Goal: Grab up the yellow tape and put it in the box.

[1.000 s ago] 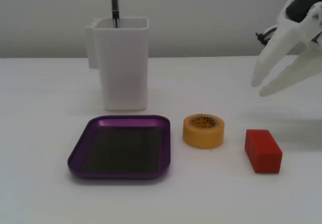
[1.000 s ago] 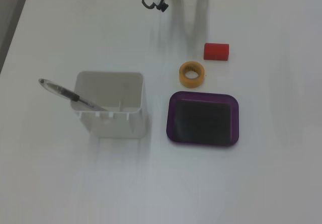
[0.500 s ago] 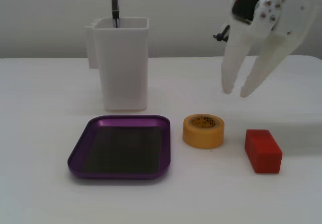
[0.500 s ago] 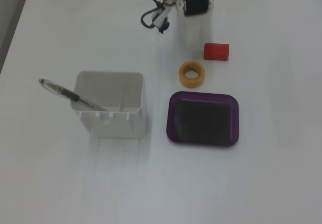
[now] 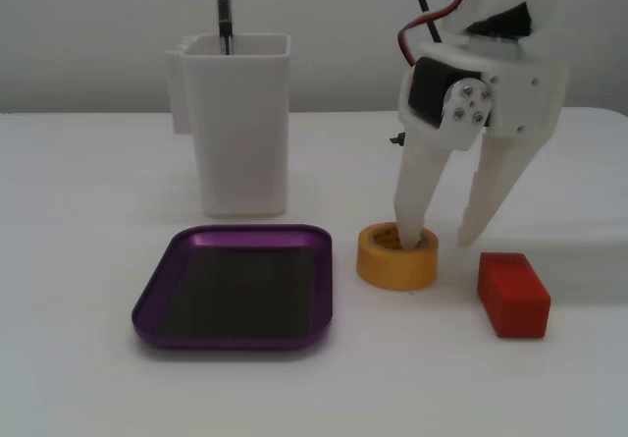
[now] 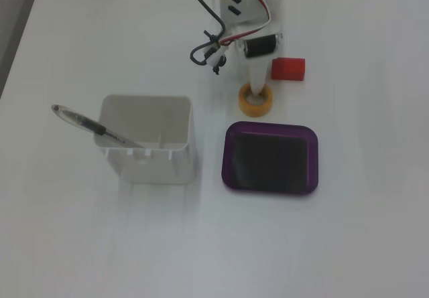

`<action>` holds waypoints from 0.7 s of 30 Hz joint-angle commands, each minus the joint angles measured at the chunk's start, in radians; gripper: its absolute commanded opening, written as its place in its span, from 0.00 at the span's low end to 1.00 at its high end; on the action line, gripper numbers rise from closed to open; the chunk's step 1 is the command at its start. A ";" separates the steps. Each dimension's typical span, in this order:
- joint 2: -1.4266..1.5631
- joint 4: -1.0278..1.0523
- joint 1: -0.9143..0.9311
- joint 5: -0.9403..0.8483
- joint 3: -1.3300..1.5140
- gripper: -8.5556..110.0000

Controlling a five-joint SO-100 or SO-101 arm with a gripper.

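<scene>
The yellow tape [image 5: 391,268] lies flat on the white table, between the purple box [image 5: 149,311] and a red block. My white gripper [image 5: 439,243] has come down over the roll and stands open. One fingertip is inside the roll's hollow centre, and the other hangs just outside its wall on the red block's side. From above, the gripper [image 6: 258,88] covers the far part of the tape [image 6: 258,110], and the second finger is hidden under the arm. The box [image 6: 228,159] has nothing on its dark floor.
A red block [image 5: 512,295] sits close to the outer finger; from above, this red block [image 6: 288,68] lies beside the arm. A tall white container [image 5: 240,123] holding a pen [image 5: 225,10] stands behind the box. Arm cables [image 6: 204,47] hang beside the wrist.
The arm swung in from the right edge and dropped onto the tape. One finger now reaches into the roll's hole. Tape, box and block have not moved.
</scene>
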 commanded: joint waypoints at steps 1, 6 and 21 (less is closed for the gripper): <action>-0.014 -0.049 0.008 -0.006 -0.026 0.18; -0.051 -0.067 0.005 0.002 -0.040 0.07; 0.051 0.006 -0.138 0.164 -0.471 0.07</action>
